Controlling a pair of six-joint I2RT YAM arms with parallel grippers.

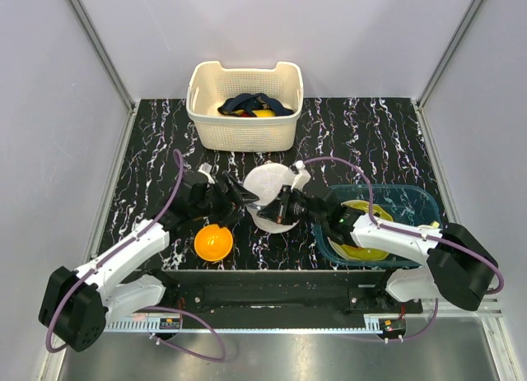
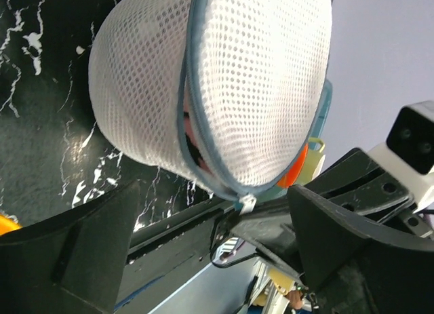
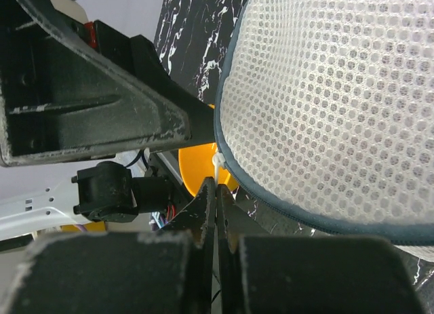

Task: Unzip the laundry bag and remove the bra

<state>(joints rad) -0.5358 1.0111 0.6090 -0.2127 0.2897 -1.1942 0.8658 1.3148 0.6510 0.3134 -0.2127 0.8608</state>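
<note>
Half done at most. At left: left tool (image 1: 237,202), spread wide and released, nosed against the laundry bag (image 1: 268,188) at the middle of the bench (image 1: 370,142). Along the seam: zip (image 2: 187,70) parted for a stretch, a pink sliver of bra (image 2: 192,132) inside, not yet out. At right: right tool (image 1: 284,206), clenched on the zip pull (image 3: 218,166). Left to do: rest of the zip, then lifting the bra clear.

White arms (image 1: 123,253) with black joints, purple cables (image 1: 181,175), dark scuffed fingers (image 3: 325,273)
</note>
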